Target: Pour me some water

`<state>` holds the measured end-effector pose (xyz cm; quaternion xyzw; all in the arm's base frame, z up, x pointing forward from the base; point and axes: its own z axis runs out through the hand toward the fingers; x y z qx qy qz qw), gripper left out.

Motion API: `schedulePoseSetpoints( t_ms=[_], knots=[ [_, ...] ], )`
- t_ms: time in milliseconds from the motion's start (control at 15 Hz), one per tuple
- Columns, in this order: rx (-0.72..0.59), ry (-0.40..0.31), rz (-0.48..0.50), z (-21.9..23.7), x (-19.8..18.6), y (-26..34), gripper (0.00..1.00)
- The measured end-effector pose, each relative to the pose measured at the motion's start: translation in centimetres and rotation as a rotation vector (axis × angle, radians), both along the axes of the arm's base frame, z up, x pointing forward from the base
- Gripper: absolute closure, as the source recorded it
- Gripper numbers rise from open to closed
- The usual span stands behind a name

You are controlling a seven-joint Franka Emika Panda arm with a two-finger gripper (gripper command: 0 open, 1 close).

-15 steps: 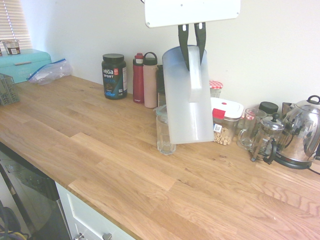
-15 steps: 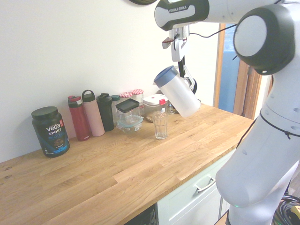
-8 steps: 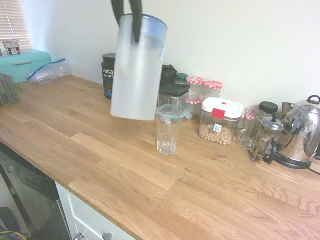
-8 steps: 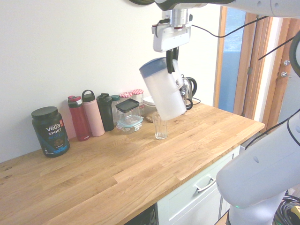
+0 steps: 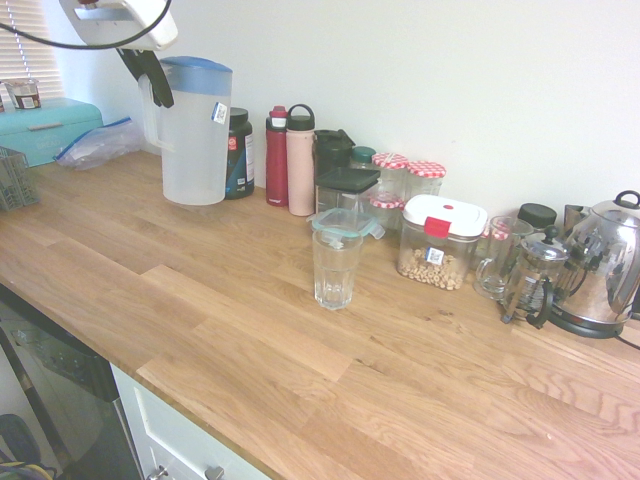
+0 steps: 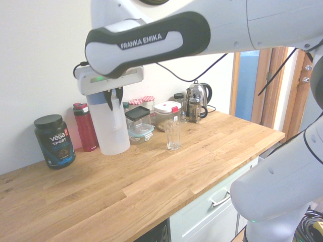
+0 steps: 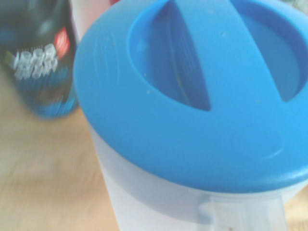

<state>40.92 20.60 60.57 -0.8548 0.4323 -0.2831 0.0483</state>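
Note:
The frosted jug (image 5: 195,135) with its blue lid (image 7: 192,96) is held upright over the back left of the counter, its base well above the wood. My gripper (image 5: 150,78) comes down from above and is shut on the jug's handle; the second exterior view shows the gripper (image 6: 114,99) and jug (image 6: 113,132) the same way. The clear drinking glass (image 5: 336,265) stands alone mid-counter, well to the jug's right, also seen as glass (image 6: 173,135). The water is too clear to make out in either the glass or the jug.
A black Vega tub (image 6: 54,141) and red bottle (image 5: 277,155) stand right by the jug, then a pink bottle (image 5: 300,160), jars and a lidded food box (image 5: 445,240). French press (image 5: 535,275) and kettle (image 5: 605,265) sit far right. A teal bread box (image 5: 45,125) is far left.
The jug has swung from a tilt over the glass to the left, come upright and stayed at about the same height, near the Vega tub. The glass has stayed put.

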Motion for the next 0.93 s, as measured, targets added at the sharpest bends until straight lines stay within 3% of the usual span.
schedulePoseSetpoints(
  t_ms=[200,400,667,933],
  knots=[
    [-0.059,-0.09,-0.109,-3.9,1.2,1.6,1.0],
    [-0.038,-0.117,-0.16,-6.8,1.9,3.0,1.0],
    [0.035,-0.079,-0.105,-9.1,1.9,5.3,1.0],
    [0.028,-0.074,-0.077,-11.6,1.9,5.9,1.0]
  ],
)
